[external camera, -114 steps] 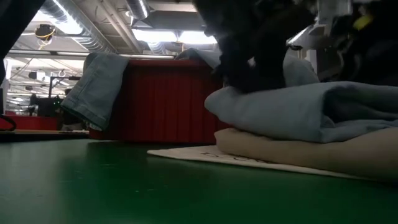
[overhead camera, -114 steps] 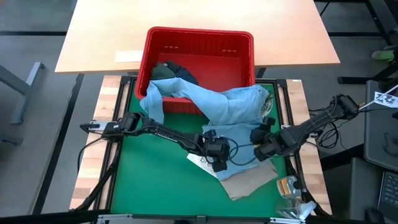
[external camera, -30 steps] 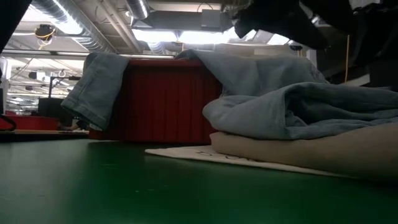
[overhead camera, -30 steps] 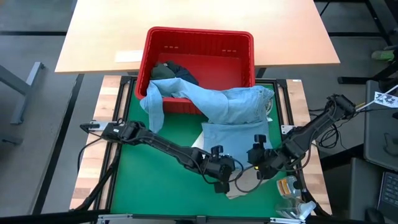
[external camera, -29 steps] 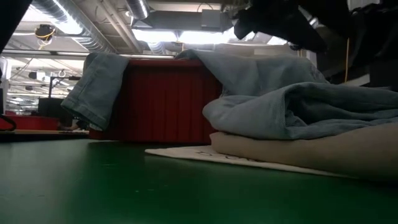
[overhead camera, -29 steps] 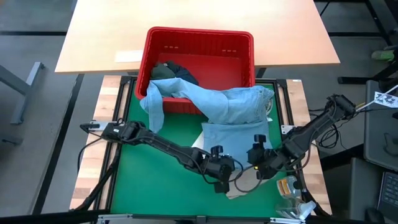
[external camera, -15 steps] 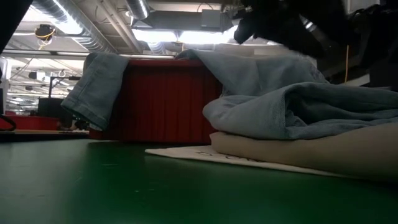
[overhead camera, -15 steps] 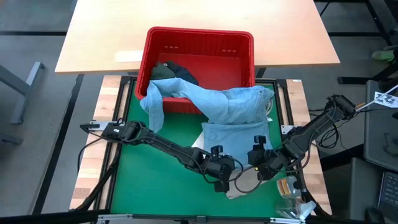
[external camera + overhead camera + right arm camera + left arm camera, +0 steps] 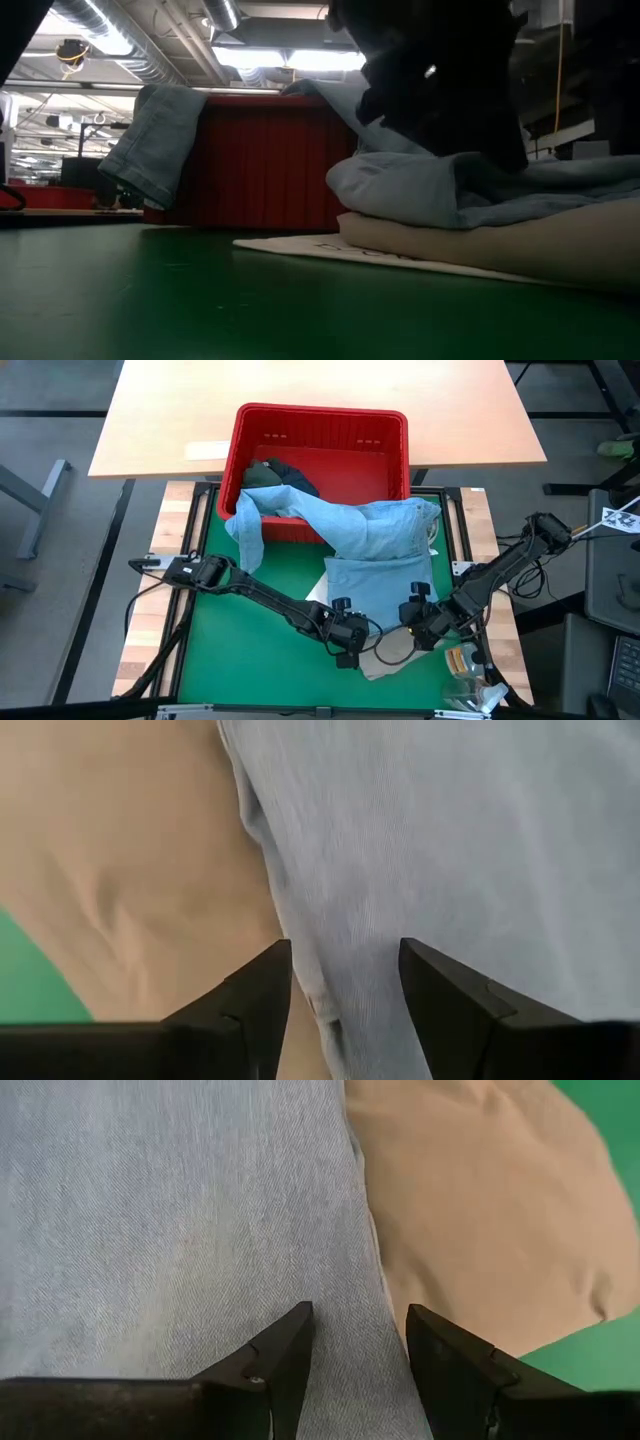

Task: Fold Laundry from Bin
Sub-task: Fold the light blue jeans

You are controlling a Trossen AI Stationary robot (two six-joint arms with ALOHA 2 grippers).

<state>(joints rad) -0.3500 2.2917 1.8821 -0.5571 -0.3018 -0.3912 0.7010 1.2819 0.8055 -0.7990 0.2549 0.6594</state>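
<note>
Now left gripper and right gripper are hovering, jaws parted, holding nothing, over light blue shirt covering beige garment.

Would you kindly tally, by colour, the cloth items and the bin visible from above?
Light blue denim garment: 1
Beige folded garment: 1
Dark olive-green garment: 1
Navy garment: 1
White printed tote bag: 1
Red slotted plastic bin: 1
Total: 6

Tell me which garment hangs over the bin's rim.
The light blue shirt: it drapes from the red bin onto the beige garment, unlike the dark clothes inside.
</note>
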